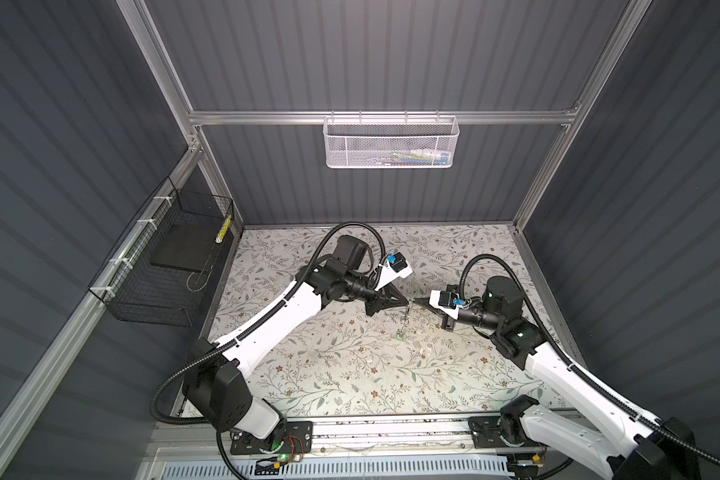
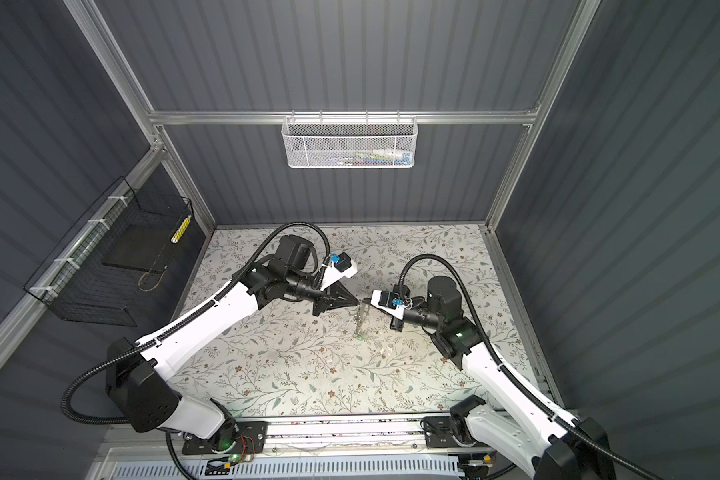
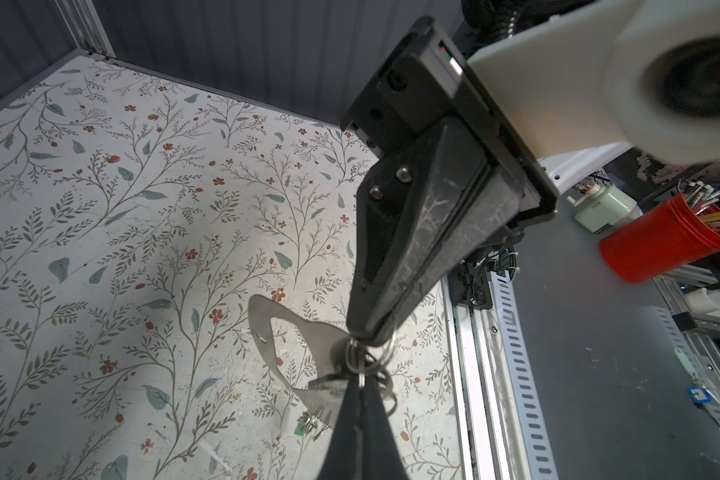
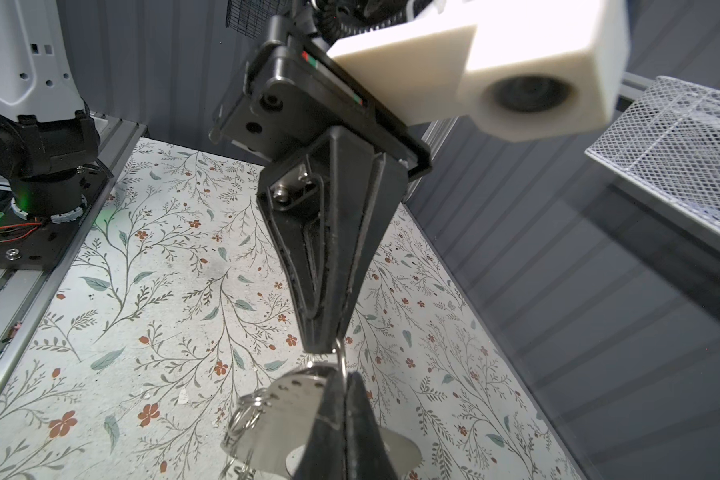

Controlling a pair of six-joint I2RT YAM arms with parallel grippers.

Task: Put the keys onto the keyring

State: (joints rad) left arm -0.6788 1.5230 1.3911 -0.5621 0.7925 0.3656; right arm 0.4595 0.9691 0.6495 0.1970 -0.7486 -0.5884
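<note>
Keyring (image 3: 323, 347), a flat grey plate w/ a long cutout, is held in mid-air above approx. the centre of the floral tabletop (image 1: 350, 374). It is hung between the two claw tips in both top views. R claw (image 4: 341, 390) is clenched on a thin metal ring, w/ the plate showing on both sides of its fingers. L claw (image 3: 360, 388) is clenched too, tip to tip w/ the R one, right at the cluster of small metal rings (image 3: 360, 359). Whether a ring or the plate itself is pinched there can't be told. Green tag (image 3: 298, 429) is seen dangling below the plate. Whether it touches the tabletop can't be told, and it's too small in the top views for more detail.
</note>
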